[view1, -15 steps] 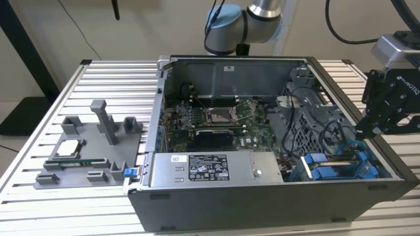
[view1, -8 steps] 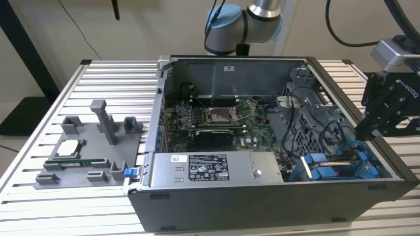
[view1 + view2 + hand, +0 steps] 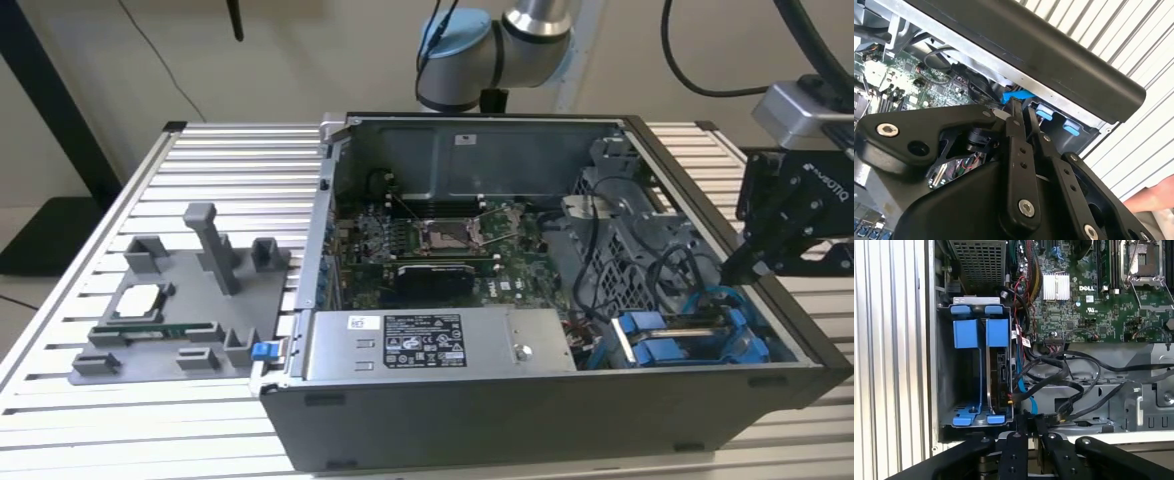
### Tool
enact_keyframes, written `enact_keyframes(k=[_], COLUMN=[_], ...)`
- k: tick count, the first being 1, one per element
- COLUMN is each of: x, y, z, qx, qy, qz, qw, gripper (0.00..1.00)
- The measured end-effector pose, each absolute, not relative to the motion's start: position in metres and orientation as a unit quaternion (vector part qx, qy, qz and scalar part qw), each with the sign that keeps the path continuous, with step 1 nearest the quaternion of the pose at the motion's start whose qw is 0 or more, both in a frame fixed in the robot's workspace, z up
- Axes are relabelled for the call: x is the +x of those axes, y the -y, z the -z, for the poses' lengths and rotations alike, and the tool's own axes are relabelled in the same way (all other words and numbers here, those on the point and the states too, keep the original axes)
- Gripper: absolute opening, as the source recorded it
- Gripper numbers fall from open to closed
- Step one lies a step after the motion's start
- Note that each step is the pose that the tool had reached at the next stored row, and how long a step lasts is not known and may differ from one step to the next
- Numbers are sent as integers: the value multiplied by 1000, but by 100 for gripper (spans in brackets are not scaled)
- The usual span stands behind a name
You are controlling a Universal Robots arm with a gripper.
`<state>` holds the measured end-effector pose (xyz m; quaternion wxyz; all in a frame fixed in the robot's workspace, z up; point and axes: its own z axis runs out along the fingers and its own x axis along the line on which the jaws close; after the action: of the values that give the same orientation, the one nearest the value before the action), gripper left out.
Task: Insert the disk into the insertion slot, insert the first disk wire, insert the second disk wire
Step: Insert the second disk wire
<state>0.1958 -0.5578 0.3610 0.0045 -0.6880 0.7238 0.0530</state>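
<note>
Just one disk [image 3: 1002, 372], one gripper [image 3: 1030, 418].

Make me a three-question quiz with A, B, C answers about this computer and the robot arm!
1. Where is the gripper in the exterior view? A at its left B at its right, by the drive cage C in the middle
2. What colour are the cage's plastic tabs? A red B blue C green
3. The computer case is: A open B shut C upside down
Answers: 1 B, it hangs at the case's edge. 2 B, bright blue. 3 A, the circuit board shows.
</note>
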Motion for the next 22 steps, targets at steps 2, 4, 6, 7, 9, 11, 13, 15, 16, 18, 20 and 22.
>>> enact_keyframes(k=[2, 4, 6, 7, 9, 11, 13, 15, 16, 18, 20, 22], x=[196, 195, 194, 192, 189, 185, 180, 175, 172, 166, 159, 151], y=[558, 559, 559, 560, 560, 560, 561, 561, 561, 561, 561, 562], z=[-361, -363, -366, -368, -372, -376, -379, -382, -383, -385, -386, -386], qx=[-688, -688, -688, -688, -688, -688, -688, -688, -688, -688, -688, -688], qy=[-724, -724, -724, -724, -724, -724, -724, -724, -723, -723, -723, -723], qz=[-53, -53, -53, -54, -54, -55, -56, -57, -58, -58, -59, -58], qw=[4, 4, 5, 5, 6, 7, 7, 8, 9, 10, 11, 12], gripper=[0, 0, 0, 0, 0, 0, 0, 0, 0, 0, 0, 0])
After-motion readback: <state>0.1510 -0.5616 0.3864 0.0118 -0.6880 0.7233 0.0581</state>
